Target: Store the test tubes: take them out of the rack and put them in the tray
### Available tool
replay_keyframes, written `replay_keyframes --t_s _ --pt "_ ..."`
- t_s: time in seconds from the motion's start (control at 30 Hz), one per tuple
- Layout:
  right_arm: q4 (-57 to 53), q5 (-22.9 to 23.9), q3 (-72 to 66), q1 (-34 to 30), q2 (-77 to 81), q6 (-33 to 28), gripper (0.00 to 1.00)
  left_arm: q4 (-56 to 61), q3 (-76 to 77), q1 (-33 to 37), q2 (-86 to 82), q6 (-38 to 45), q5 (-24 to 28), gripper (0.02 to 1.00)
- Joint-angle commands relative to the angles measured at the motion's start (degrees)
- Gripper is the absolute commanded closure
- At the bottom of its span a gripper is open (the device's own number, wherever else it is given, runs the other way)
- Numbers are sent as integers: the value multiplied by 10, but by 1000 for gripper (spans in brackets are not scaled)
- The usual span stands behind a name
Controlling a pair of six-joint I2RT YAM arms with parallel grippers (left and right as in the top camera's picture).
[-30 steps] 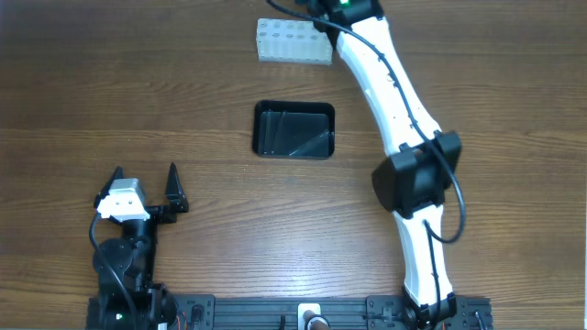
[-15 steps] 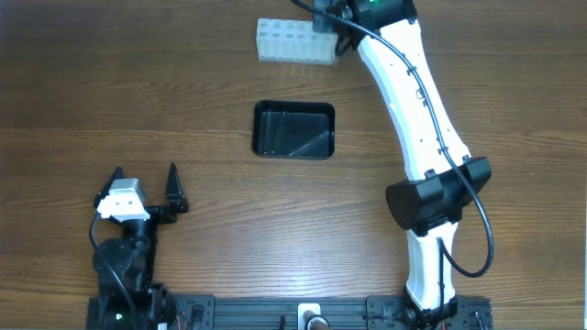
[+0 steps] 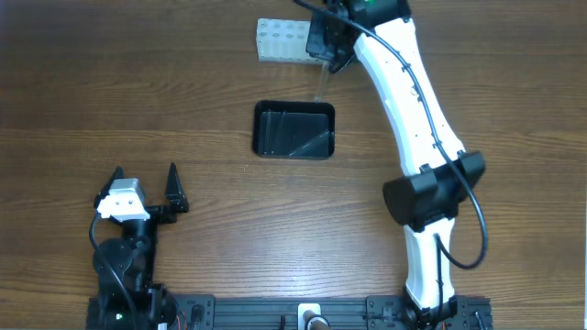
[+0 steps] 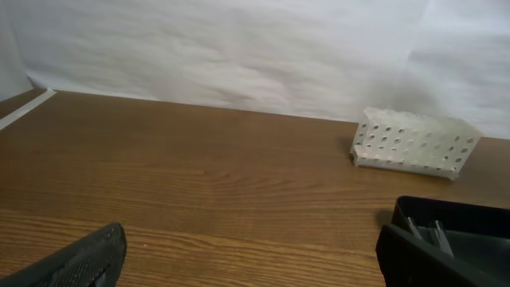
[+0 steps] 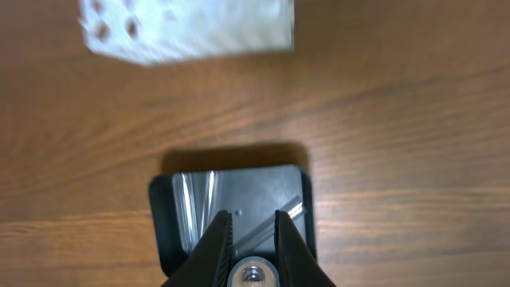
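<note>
The brown worktop (image 3: 138,92) holds everything. The long white right arm (image 3: 404,92) reaches up the worktop to its far side. The black tray (image 3: 258,130) sits in the middle, and shiny lines in it look like tubes lying flat. The white rack (image 3: 280,41) stands just past the tray, on its far side. The two do not touch.

The left gripper (image 3: 145,174) rests near its own base, well apart from the tray. Its fingers are spread wide and hold nothing.

The right gripper (image 5: 252,231) is up in the air between the rack and the tray. It is pinched tight on one clear test tube (image 3: 321,82). The tube hangs down from it, almost straight. From the right wrist view, the tray (image 5: 159,231) is right below the fingers.

I think the job now is to put this tube into the tray. To do it well, the arm should first bring the tube over the middle of the tray, not over the rim. Then it should go down slowly. The tube is thin and looks like glass, so it could crack or roll if it drops from high up. Tipping it to lie flat beside the others would help. The gripper should let go only when the tube is low inside the walls.
</note>
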Motion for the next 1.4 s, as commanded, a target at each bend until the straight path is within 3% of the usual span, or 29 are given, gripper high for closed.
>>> replay_keyframes --t_s 0.03,0.27,0.5,1.4 --pt "-22 -35 2 -2 61 26 991 -2 -2 3 -2 6 8 20" --pt "-40 -43 2 -2 133 23 991 -2 -2 3 -2 6 8 20" --pt "-39 -83 2 -1 171 24 991 -2 -2 3 -2 6 8 20" --pt "-72 -93 2 2 181 26 989 -2 -2 3 -2 6 8 20"
